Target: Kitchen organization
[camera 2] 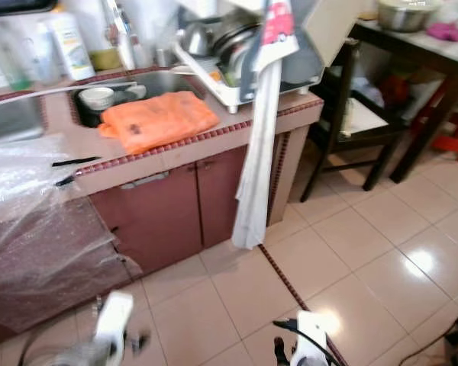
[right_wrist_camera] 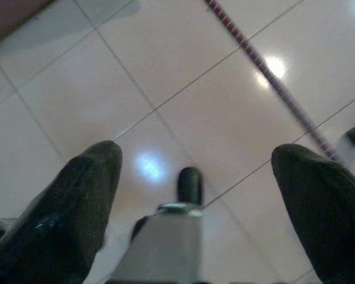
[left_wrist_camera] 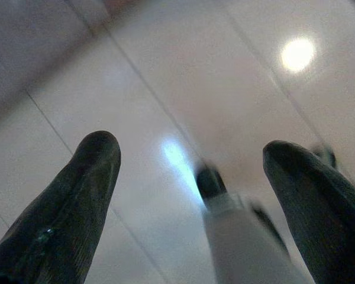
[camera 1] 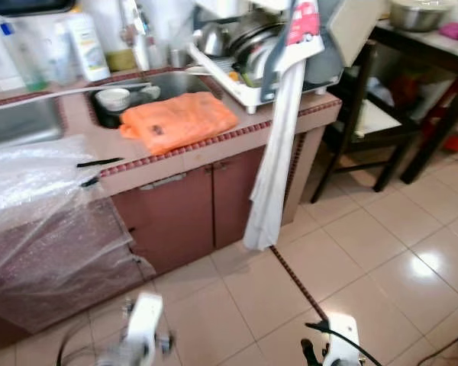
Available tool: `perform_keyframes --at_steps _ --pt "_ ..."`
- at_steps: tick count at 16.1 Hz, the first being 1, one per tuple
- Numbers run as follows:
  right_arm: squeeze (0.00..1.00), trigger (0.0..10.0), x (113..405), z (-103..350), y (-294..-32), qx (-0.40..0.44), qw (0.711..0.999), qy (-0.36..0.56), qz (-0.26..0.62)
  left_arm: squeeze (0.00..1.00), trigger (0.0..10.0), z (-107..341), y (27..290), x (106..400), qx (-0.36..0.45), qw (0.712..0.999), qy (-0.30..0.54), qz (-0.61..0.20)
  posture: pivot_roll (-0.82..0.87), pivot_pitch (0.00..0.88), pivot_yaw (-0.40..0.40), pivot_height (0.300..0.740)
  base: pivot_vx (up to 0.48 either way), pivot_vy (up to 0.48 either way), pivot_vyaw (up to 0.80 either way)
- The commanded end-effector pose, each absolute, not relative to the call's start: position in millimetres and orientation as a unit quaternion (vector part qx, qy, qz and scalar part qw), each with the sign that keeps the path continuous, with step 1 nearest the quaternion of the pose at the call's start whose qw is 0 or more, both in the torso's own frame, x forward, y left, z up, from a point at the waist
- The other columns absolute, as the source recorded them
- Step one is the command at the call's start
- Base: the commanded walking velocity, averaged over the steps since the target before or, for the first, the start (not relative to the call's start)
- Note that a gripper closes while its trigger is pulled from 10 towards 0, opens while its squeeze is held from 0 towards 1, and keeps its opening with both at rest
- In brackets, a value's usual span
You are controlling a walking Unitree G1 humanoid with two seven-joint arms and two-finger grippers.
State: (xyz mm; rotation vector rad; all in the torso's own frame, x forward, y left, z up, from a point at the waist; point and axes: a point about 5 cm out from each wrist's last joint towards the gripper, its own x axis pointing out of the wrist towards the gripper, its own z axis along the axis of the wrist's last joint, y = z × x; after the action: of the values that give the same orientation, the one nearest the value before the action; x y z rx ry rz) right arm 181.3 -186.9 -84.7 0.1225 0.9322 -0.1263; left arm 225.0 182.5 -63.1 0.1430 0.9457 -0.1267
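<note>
Orange plastic bag [camera 1: 178, 120] lies flat on the tiled counter [camera 1: 214, 146], on its front part, overlapping the front edge of the sink basin [camera 1: 164, 82]. I see a small white bowl [camera 1: 113, 98] in the basin just behind the bag. Dish rack [camera 1: 244, 53] loaded with metal pots sits at the counter's right end; a white cloth [camera 1: 273, 168] hangs from it down past the cabinet doors [camera 1: 191, 206], nearly to the floor. Bottles [camera 1: 84, 44] stand along the back wall. Clear plastic sheeting [camera 1: 38, 198] drapes over the counter's left part and down its front. A dark table [camera 1: 435, 53] with a metal bowl [camera 1: 418, 13] on it stands to the right, well apart from the counter.

Both my arms hang low over the beige floor tiles [camera 1: 382, 252]. Left gripper [left_wrist_camera: 192, 160]: fingers spread wide, nothing between them, floor below. Right gripper [right_wrist_camera: 195, 163]: same, fingers apart and holding nothing, with the dark red tile stripe [right_wrist_camera: 266, 74] running across the floor beyond it. Head views are slightly blurred.
</note>
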Motion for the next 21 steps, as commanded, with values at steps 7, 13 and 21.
perform_keyframes --at_steps 7,13,21 --pt "0.0 10.0 170.5 -90.1 -184.1 0.061 0.881 0.465 -0.06 0.0 10.0 -62.0 184.7 226.3 0.069 0.888 0.452 -0.053 -0.05 0.0 0.039 0.74 0.0 0.0 0.0" --pt "0.0 10.0 222.3 -55.6 -202.8 0.04 0.937 0.343 -0.051 0.0 10.0 -28.3 180.7 270.4 -0.001 0.931 0.357 -0.071 -0.05 0.0 0.018 0.74 0.0 0.0 0.0" --pt "0.0 10.0 268.5 21.0 -225.7 0.024 0.99 0.137 0.025 0.0 10.0 25.6 195.3 298.5 0.061 0.959 0.19 -0.202 -0.06 0.0 0.049 0.74 0.0 0.0 0.0"
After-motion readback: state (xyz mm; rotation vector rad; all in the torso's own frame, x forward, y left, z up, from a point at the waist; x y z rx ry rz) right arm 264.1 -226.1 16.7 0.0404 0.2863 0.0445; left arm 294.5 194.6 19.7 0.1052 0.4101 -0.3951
